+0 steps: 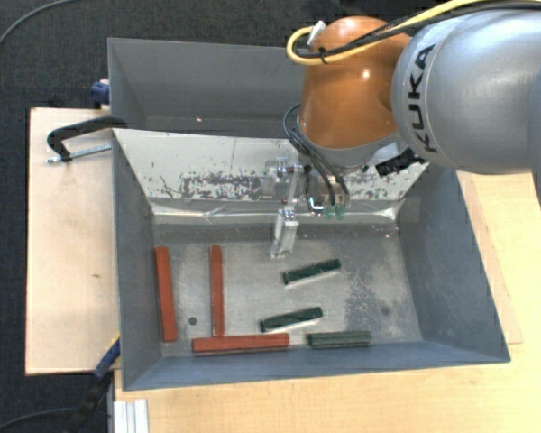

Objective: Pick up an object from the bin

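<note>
I count six slim bars lying flat on the floor of the bin point(451, 269). At lower left, the left red bar point(165, 294) and the middle red bar point(216, 291) run up the frame, apart. The bottom red bar point(241, 343) lies crosswise below them. Right of centre, the upper green bar point(311, 271) and the middle green bar point(291, 319) are slightly tilted, and the lowest green bar point(339, 338) lies level.

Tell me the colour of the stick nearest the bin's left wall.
The stick is reddish brown; camera view.
</note>
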Controlling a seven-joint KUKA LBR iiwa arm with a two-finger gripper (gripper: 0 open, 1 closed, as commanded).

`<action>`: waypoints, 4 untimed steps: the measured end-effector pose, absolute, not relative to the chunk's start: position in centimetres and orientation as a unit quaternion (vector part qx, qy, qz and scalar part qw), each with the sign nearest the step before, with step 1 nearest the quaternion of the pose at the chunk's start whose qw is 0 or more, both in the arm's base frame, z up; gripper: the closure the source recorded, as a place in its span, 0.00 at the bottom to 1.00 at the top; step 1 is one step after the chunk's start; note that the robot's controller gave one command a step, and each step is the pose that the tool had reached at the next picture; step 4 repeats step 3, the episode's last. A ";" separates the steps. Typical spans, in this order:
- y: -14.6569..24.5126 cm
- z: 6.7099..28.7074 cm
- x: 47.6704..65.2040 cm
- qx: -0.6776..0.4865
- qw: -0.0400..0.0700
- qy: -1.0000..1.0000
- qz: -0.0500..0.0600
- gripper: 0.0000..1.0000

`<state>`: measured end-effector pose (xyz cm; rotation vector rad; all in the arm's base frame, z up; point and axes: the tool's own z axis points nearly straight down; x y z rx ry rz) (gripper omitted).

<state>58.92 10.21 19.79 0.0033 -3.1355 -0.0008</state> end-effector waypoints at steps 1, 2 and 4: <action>2.1 7.8 56.7 -0.005 0.003 -1.000 0.001 0.00; 2.4 8.3 57.0 -0.004 -0.001 -1.000 -0.001 1.00; 3.7 25.6 57.1 0.018 -0.008 -1.000 -0.001 1.00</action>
